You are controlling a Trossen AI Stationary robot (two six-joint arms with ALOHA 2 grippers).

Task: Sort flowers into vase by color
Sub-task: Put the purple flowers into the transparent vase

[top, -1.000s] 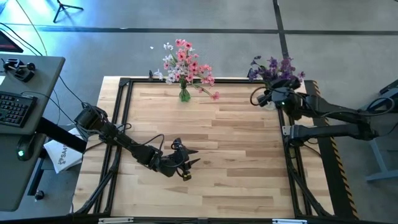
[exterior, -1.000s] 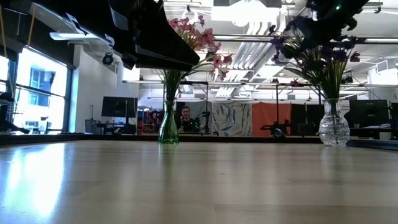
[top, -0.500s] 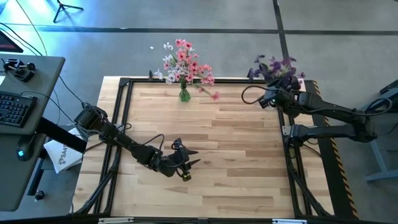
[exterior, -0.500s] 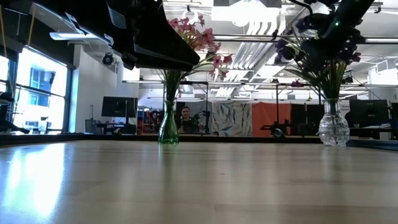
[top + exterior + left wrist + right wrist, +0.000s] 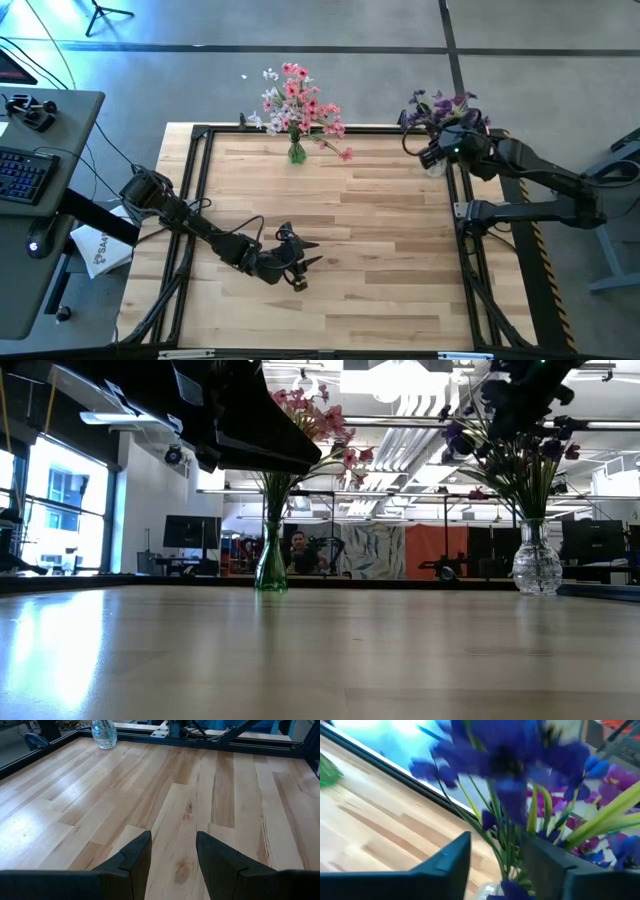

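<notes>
Pink and white flowers (image 5: 298,103) stand in a green vase (image 5: 271,565) at the table's far edge. Purple flowers (image 5: 440,108) stand in a clear vase (image 5: 537,565) at the far right corner. My right gripper (image 5: 495,845) is open and hovers in the purple bunch above the clear vase, with green stems (image 5: 509,845) between its fingers and a blurred blossom close to the camera. My left gripper (image 5: 172,840) is open and low over bare wood near the table's middle (image 5: 303,263). My right gripper stands among the purple flowers' stems, slanting down from the table's right side. I cannot tell whether either finger touches a stem.
A black metal frame (image 5: 200,135) runs around the wooden table top. A desk with a keyboard (image 5: 20,175) stands beyond the left edge. One pink sprig (image 5: 338,150) leans out low from the green vase. A person (image 5: 297,550) sits far behind the table.
My right gripper has turned a little but barely moved from its place over the purple bunch. The left arm has kept still.
</notes>
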